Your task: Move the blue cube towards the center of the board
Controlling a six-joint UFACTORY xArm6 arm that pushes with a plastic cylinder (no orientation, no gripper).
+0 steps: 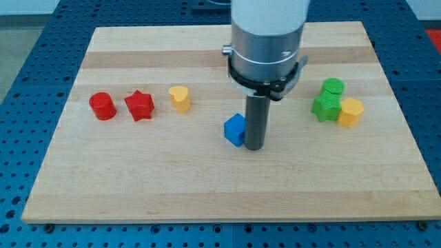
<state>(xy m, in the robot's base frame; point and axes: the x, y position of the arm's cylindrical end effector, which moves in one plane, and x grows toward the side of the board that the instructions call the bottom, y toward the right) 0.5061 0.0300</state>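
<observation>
The blue cube (pixel 235 129) sits on the wooden board (pixel 172 186) near its middle, slightly toward the view's bottom. My tip (pixel 254 147) rests on the board right beside the cube, at the cube's right side, touching or nearly touching it. The rod rises from there into the arm's grey cylinder, which hides part of the board toward the view's top.
At the view's left stand a red cylinder (pixel 103 106), a red star (pixel 139 105) and a yellow block (pixel 180 98). At the view's right cluster a green cylinder (pixel 333 87), a green star (pixel 325 107) and a yellow hexagonal block (pixel 350 111).
</observation>
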